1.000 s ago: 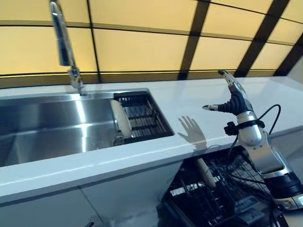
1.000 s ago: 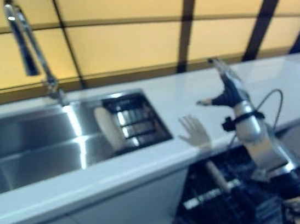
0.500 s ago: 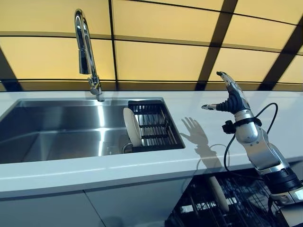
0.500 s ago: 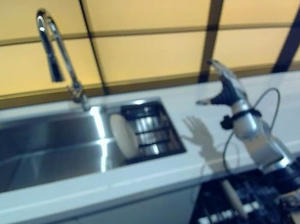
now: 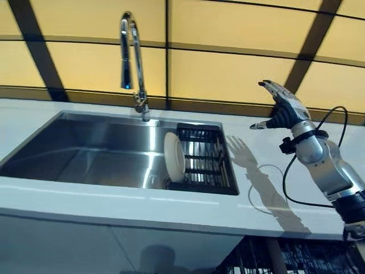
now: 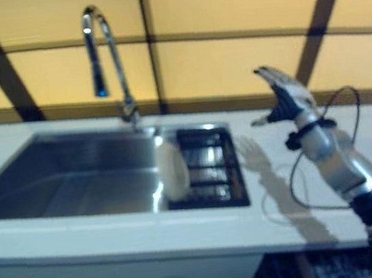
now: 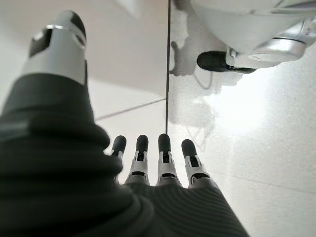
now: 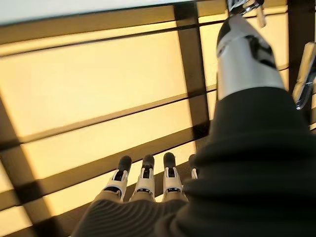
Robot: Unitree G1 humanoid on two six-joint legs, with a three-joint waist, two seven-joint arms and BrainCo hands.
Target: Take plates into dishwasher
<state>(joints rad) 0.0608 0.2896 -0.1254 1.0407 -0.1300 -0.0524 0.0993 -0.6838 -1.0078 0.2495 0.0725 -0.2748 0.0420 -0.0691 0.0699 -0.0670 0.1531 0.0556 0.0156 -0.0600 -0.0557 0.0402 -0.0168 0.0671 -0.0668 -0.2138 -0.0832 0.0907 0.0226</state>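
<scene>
A white plate point(image 5: 173, 157) stands on edge in the steel sink point(image 5: 85, 154), leaning against a black dish rack point(image 5: 203, 158) at the sink's right end. My right hand point(image 5: 283, 109) is raised above the white counter point(image 5: 268, 188), right of the sink, with fingers straight and nothing in it. In its wrist view the fingers point(image 8: 144, 180) point at the yellow tiled wall. My left hand point(image 7: 158, 168) hangs low over the floor with its fingers straight and empty. The black dishwasher rack point(image 5: 296, 260) shows under the counter's front edge, with a pale plate point(image 5: 276, 257) standing in it.
A tall chrome tap point(image 5: 130, 57) rises behind the sink. A yellow tiled wall with dark bands point(image 5: 228, 63) backs the counter. White cabinet fronts point(image 5: 114, 245) lie below the counter.
The camera has swung left and up, so the sink now sits mid-picture and most of the dishwasher rack has dropped out. My right hand stays raised and open over the counter.
</scene>
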